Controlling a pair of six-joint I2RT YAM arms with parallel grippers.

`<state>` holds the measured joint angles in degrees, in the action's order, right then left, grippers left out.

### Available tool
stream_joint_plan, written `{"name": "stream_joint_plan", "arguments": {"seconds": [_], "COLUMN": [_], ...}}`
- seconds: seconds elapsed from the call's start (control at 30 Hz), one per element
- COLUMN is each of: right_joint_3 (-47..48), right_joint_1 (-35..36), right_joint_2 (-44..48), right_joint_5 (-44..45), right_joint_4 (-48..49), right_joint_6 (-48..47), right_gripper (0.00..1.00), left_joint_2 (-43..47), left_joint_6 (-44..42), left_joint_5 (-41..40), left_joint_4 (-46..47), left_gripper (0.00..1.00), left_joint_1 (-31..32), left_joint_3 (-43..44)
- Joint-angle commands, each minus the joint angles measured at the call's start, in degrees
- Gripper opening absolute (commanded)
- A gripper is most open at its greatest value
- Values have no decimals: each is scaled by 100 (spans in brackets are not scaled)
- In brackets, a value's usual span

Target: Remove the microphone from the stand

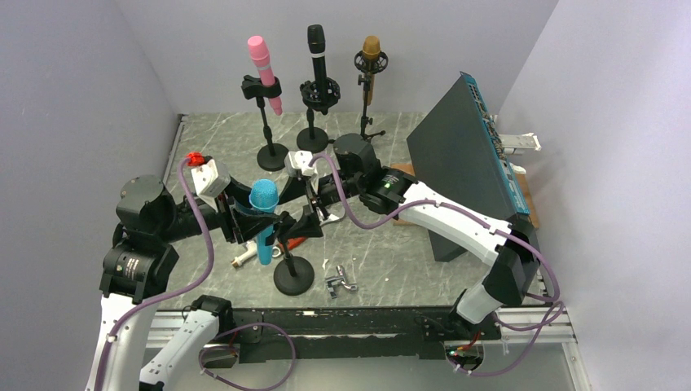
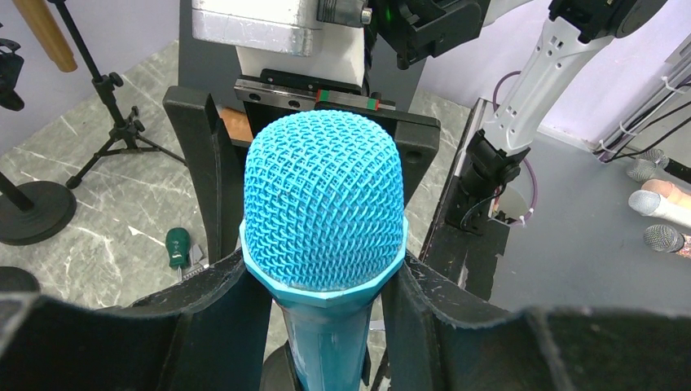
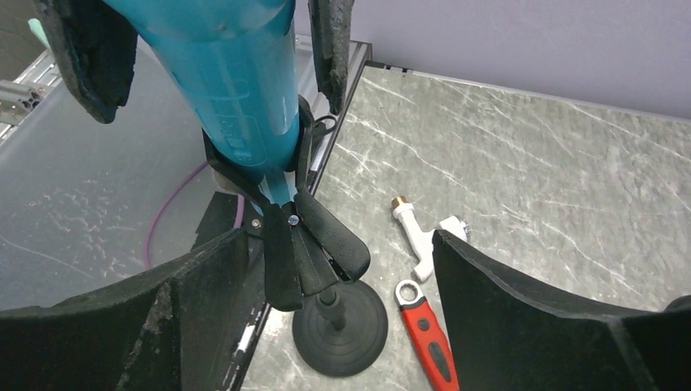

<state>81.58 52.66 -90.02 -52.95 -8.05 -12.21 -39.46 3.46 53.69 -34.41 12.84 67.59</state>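
Note:
The blue microphone [image 1: 263,201] sits tilted in the black clip [image 3: 305,244] of a short stand with a round base [image 1: 294,275]. My left gripper [image 1: 248,220] is shut on the microphone just under its mesh head [image 2: 324,199], one finger on each side of the collar, gripper [image 2: 324,326]. My right gripper [image 1: 314,218] is open, its wide jaws around the clip's handles; the left finger [image 3: 179,326] is close to the clip and the right finger [image 3: 538,326] is well apart. The stand base [image 3: 358,342] shows below the right gripper [image 3: 338,314].
Three more microphones on stands are at the back: pink [image 1: 265,61], black [image 1: 316,49], brown [image 1: 371,53]. A dark slanted panel [image 1: 464,163] stands at the right. A red wrench [image 3: 424,330], a white fitting [image 3: 420,240] and a metal part [image 1: 341,282] lie near the base.

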Motion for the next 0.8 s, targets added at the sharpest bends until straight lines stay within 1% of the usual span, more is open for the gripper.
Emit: {"name": "stream_joint_plan", "arguments": {"seconds": [0.0,0.03,0.1,0.2,0.3,0.37,0.4,0.53,0.7,0.77], "right_joint_3": [158,148,115,104,130,197,234,221,89,59], "right_joint_1": [7,8,3,8,10,3,6,5,8,8], "right_joint_2": [68,56,65,81,77,28,2,21,121,129], "right_joint_5": [-246,-262,-277,-282,-327,-403,-423,-328,-159,-122], "right_joint_4": [156,142,140,153,181,107,55,55,74,62], "right_joint_6": [-292,-299,-300,-285,-253,-246,-243,-178,-175,-150], "right_gripper": [82,79,69,52,27,7,0,0,0,0], "left_joint_2": [-9,-9,-9,-22,-26,-43,-51,-141,-313,-433], "left_joint_6": [-52,-36,-37,-72,-54,-52,-59,-121,-219,-380], "left_joint_5": [242,246,239,204,176,162,159,81,-48,-143], "left_joint_4": [-51,-38,-26,-32,-3,3,0,-171,-426,-625], "left_gripper": [0,0,0,0,0,0,0,0,0,0], "left_joint_1": [25,25,25,25,25,23,25,25,23,19], "left_joint_3": [-19,-27,-44,-34,-29,7,41,391,1129,1411]}}
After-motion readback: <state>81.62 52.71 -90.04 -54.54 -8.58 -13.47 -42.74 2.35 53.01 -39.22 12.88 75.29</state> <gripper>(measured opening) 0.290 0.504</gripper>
